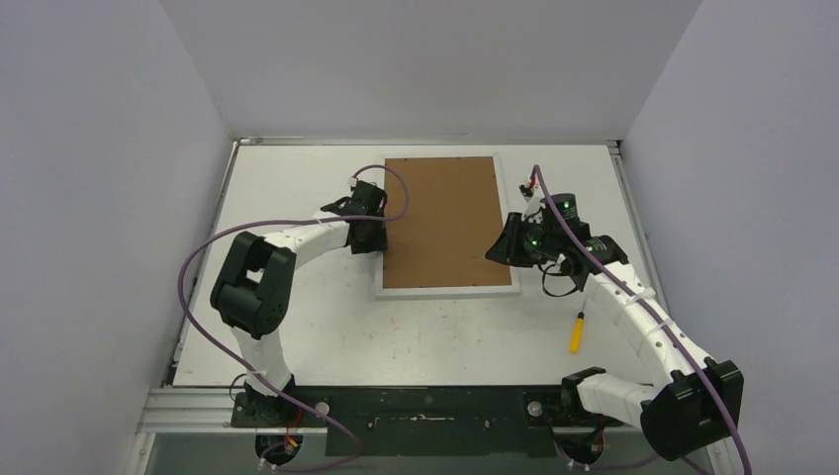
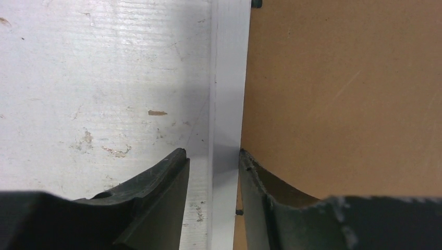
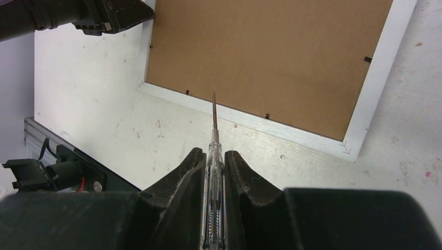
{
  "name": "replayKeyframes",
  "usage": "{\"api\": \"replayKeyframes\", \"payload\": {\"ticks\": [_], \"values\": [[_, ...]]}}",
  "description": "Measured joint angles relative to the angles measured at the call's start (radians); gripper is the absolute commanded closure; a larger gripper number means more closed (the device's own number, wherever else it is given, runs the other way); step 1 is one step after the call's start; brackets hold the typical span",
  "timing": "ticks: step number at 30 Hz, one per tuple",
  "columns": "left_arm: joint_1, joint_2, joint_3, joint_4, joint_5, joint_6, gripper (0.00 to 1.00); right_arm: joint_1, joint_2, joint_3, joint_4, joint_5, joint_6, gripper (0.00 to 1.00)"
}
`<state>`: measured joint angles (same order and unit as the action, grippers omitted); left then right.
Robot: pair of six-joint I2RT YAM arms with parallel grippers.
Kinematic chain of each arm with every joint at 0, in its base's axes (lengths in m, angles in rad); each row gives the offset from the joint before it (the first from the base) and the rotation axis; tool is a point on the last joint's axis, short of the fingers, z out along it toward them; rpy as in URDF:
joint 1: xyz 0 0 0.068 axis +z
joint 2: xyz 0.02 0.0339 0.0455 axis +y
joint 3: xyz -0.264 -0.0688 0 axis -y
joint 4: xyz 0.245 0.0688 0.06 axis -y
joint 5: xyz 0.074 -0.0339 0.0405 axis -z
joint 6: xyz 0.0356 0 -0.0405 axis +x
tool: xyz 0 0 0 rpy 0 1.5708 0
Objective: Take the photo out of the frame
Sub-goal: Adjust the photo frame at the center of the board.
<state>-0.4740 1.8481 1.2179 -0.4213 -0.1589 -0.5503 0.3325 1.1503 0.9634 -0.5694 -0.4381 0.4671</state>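
The frame [image 1: 447, 289] lies face down, its backing board [image 1: 445, 218] still clipped in (the photo is hidden). The right gripper [image 3: 213, 154] clamps a screwdriver [image 3: 215, 143]; the left gripper [image 2: 212, 156], half-open, straddles the frame's rim.

We count one frame [image 1: 450, 223]. We count two grippers: the left gripper [image 2: 213, 159] and the right gripper [image 3: 213, 156]. We count two tools: one clear screwdriver [image 3: 214, 139] and one yellow tool [image 1: 576, 332]. There is one table [image 1: 326, 336].
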Motion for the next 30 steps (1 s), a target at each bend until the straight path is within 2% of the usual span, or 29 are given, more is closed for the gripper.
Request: {"api": "replayKeyframes", "payload": {"ticks": [3,6,11,21,26,30], "values": [[-0.005,0.0,0.0,0.008,0.014,-0.001,0.79,0.0,-0.022,0.0,-0.019,0.008,0.001,0.95],[-0.015,-0.006,-0.014,0.026,0.013,0.0,0.85,0.0,-0.049,0.0,-0.04,0.016,0.005,0.95],[-0.029,-0.075,-0.104,0.059,0.004,0.0,0.86,0.0,-0.089,0.0,-0.074,0.023,0.008,0.95],[-0.079,-0.204,-0.222,0.013,-0.02,-0.006,0.86,-0.005,-0.089,-0.037,-0.097,-0.002,0.014,0.95],[-0.084,-0.261,-0.241,0.005,-0.021,-0.001,0.68,-0.005,-0.076,-0.047,-0.097,0.01,0.016,0.95],[-0.083,-0.326,-0.255,0.011,-0.021,-0.008,0.52,-0.005,-0.074,-0.044,-0.099,0.113,0.022,0.95]]}}
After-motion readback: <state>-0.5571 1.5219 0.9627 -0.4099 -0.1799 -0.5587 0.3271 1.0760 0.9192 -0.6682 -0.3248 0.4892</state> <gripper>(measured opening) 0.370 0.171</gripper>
